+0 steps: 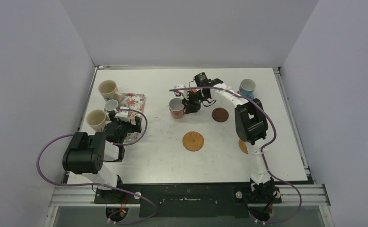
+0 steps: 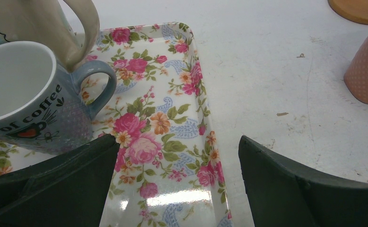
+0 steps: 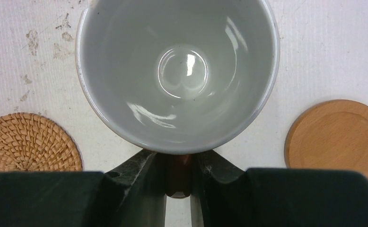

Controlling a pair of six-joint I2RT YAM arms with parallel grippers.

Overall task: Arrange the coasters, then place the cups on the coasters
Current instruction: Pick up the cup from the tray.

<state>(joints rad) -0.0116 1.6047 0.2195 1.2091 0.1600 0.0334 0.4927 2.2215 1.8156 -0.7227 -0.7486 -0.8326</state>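
Right gripper [image 3: 178, 171] tight on cup [image 3: 178, 71] handle

The pink mug [image 3: 177, 75] is glazed ceramic, and its pale grey inside is smooth and glossy with bright highlights. The woven coaster [image 3: 26, 142] looks like coiled cane, ribbed and rough. The wood coaster [image 3: 338, 137] is smooth with a satin-matt finish. The table [image 3: 314, 42] is white and matt, finely grained and scuffed with dirt specks. The tray [image 2: 172, 142] has a shiny printed floral face that mirrors light. The grey mug [image 2: 26, 94] and cream mug [image 2: 35, 19] carry a glossy glaze. The right tool [image 3: 178, 170] and left tool [image 2: 177, 156] look like dark matt plastic, faintly mottled.
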